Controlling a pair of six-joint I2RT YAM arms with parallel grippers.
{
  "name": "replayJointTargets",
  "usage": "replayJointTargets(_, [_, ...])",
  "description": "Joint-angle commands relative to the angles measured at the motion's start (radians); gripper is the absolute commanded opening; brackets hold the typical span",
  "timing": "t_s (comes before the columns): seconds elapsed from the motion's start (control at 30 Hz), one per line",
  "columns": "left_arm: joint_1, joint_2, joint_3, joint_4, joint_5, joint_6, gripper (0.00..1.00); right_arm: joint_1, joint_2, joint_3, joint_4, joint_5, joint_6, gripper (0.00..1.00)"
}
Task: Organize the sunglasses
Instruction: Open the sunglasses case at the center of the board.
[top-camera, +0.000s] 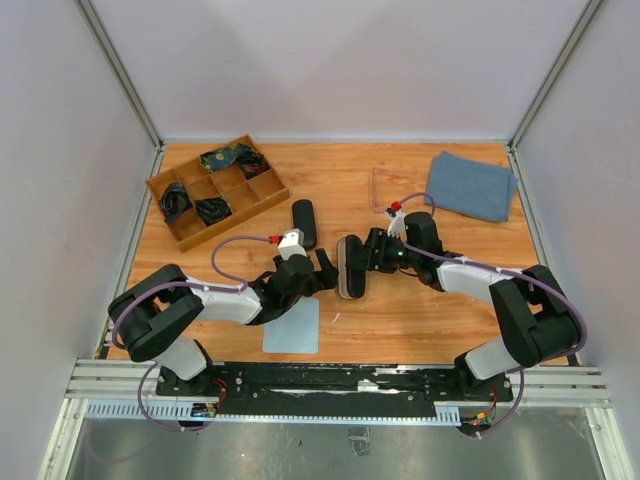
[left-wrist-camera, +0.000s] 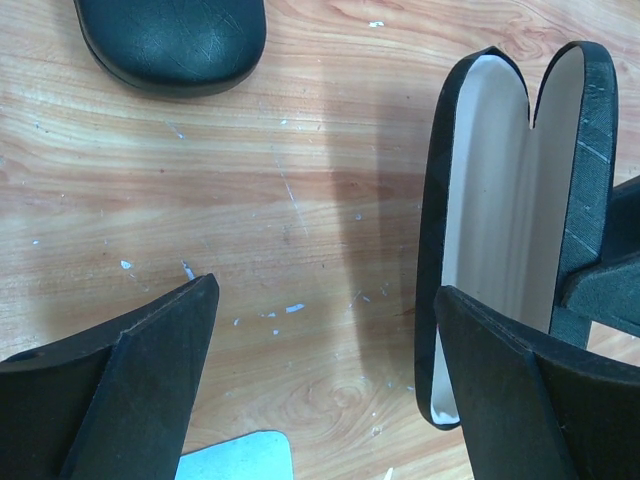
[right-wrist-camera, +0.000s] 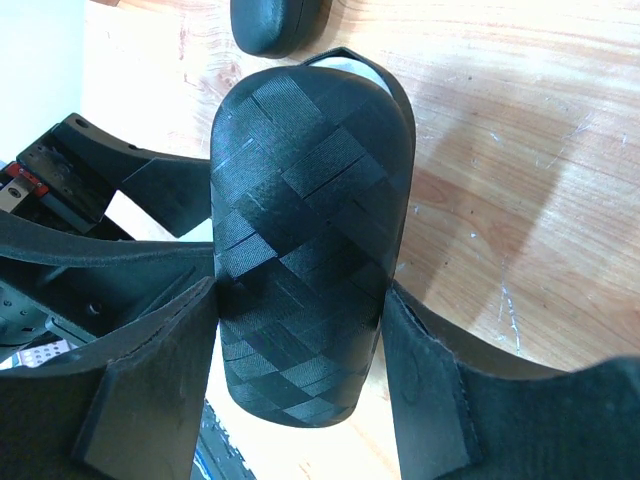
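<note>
The translucent pale pinkish sunglasses (top-camera: 388, 190) lie on the table at the back right of centre. The black-framed pair is not clearly visible; dark items fill compartments of the wooden tray (top-camera: 236, 221). My right gripper (top-camera: 368, 252) (right-wrist-camera: 300, 300) is shut on the woven lid of an open black case (top-camera: 350, 268) (right-wrist-camera: 310, 180), holding it on edge. Its white lining (left-wrist-camera: 500, 200) looks empty. My left gripper (top-camera: 328, 268) (left-wrist-camera: 325, 290) is open and empty just left of this case, low over the wood.
A closed black oval case (top-camera: 303, 222) (left-wrist-camera: 175, 40) (right-wrist-camera: 275, 20) lies behind my left gripper. A light blue cloth (top-camera: 292, 325) (left-wrist-camera: 235, 458) lies near the front edge. A folded grey-blue towel (top-camera: 470, 185) sits at the back right.
</note>
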Motion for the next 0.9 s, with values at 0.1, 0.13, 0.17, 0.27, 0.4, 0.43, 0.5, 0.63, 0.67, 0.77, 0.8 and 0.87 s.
replayJointTargets(0.1, [0.035,0.041,-0.026,-0.044,-0.011,0.023,0.95,-0.016,-0.008,0.026,0.082,-0.133,0.036,0.01])
replayJointTargets(0.13, [0.039,0.045,-0.027,-0.041,-0.006,0.023,0.95,-0.018,-0.008,0.026,0.088,-0.14,0.039,0.01])
replayJointTargets(0.17, [0.044,0.048,-0.027,-0.037,0.003,0.023,0.95,-0.019,-0.006,0.026,0.092,-0.146,0.043,0.01])
replayJointTargets(0.27, [0.051,0.056,-0.03,-0.025,0.015,0.022,0.95,-0.021,-0.006,0.03,0.091,-0.147,0.044,0.01])
replayJointTargets(0.4, [0.055,0.057,-0.027,-0.022,0.019,0.026,0.95,-0.023,0.002,0.034,0.093,-0.153,0.049,0.01])
replayJointTargets(0.43, [0.057,0.059,-0.026,-0.022,0.02,0.027,0.95,-0.024,0.007,0.034,0.099,-0.159,0.053,0.01])
replayJointTargets(0.5, [0.063,0.067,-0.024,-0.018,0.023,0.028,0.95,-0.027,0.016,0.032,0.118,-0.17,0.067,0.01])
replayJointTargets(0.63, [0.073,0.077,-0.026,-0.011,0.035,0.029,0.95,-0.034,0.036,0.03,0.151,-0.188,0.094,0.01])
replayJointTargets(0.67, [0.074,0.079,-0.027,-0.01,0.037,0.029,0.95,-0.036,0.039,0.031,0.156,-0.189,0.097,0.01])
replayJointTargets(0.77, [0.082,0.084,-0.024,-0.008,0.042,0.031,0.95,-0.041,0.052,0.029,0.177,-0.199,0.113,0.01])
replayJointTargets(0.8, [0.085,0.087,-0.023,-0.008,0.046,0.032,0.95,-0.043,0.057,0.03,0.181,-0.202,0.116,0.01])
replayJointTargets(0.87, [0.089,0.092,-0.022,-0.007,0.051,0.031,0.95,-0.046,0.063,0.03,0.186,-0.207,0.121,0.01])
